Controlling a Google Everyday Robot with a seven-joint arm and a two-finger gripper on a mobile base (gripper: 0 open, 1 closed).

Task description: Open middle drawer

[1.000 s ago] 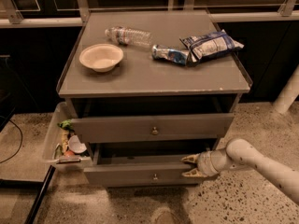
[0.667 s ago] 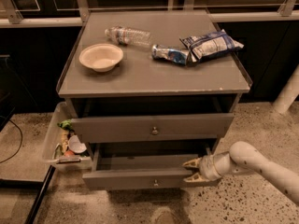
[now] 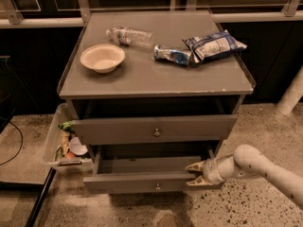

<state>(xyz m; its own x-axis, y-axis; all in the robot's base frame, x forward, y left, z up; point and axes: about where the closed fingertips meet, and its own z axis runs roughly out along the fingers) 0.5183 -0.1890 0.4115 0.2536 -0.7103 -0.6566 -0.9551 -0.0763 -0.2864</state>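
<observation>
1. Gripper (image 3: 193,174) is low at the right side of the cabinet (image 3: 156,77), fingers spread astride the top edge of the middle drawer (image 3: 137,183) at its right end (hooked rather than clamped, as far as I can tell).
2. Middle drawer sits partly drawn out, beneath the top drawer (image 3: 118,129).
3. Its front runs left to right, and its knob (image 3: 157,187) lies left of the gripper. Judged: pull squarely outward, across that axis.

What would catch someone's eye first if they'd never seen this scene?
First, the gripper low on the right, at the right end of the middle drawer, which stands pulled out of the grey cabinet. Next, the cabinet top, with a cream bowl, a clear bottle and a blue-and-white snack bag.
</observation>
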